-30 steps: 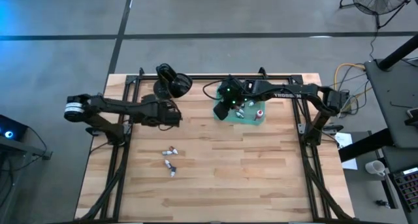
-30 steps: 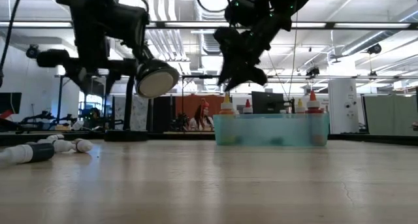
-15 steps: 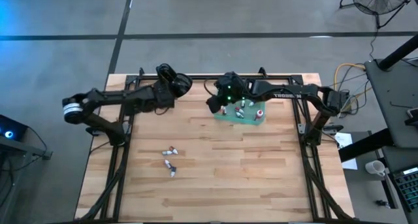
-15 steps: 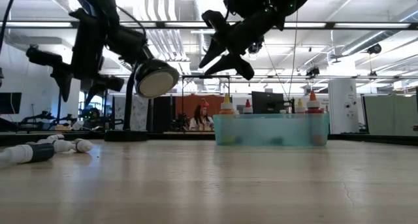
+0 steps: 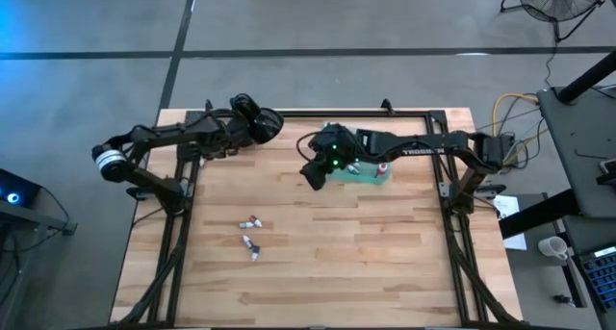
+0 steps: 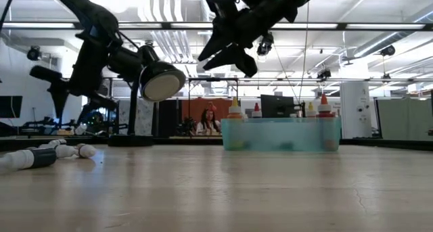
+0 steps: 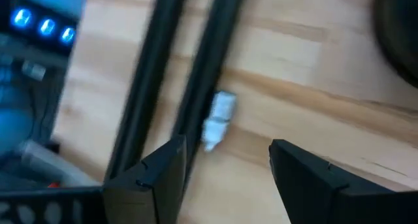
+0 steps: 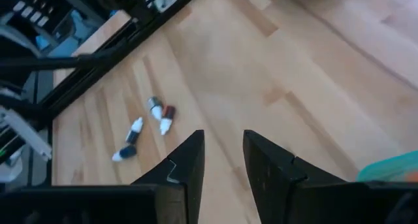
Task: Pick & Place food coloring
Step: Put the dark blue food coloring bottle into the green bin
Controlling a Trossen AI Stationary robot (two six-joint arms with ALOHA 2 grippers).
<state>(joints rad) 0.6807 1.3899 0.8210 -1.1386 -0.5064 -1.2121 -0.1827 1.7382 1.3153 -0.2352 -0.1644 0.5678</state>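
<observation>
Several small food coloring bottles [image 5: 252,232] lie loose on the wooden table left of centre, and they also show in the right wrist view [image 8: 149,125]. More bottles [image 6: 234,109] stand in the teal tray [image 5: 377,174] at the far right. My right gripper [image 5: 312,173] hangs above the table just left of the tray, narrowly open and empty [image 8: 223,164]. My left gripper [image 5: 234,130] is at the far left beside the glossy black object [image 5: 258,121], open and empty [image 7: 225,160]. A small white bottle [image 7: 219,119] lies on the table below it.
Black frame rails [image 5: 183,205] run along the table's left and right sides and its far edge. The black rounded object [image 6: 161,80] stands high at the far left. Bare wood stretches across the near half of the table.
My right gripper has come up from above the tray and gone toward the table's left and near side, tipping up a little. My left gripper has swung from the table's middle left toward the far edge, next to the black object, turning as it went.
</observation>
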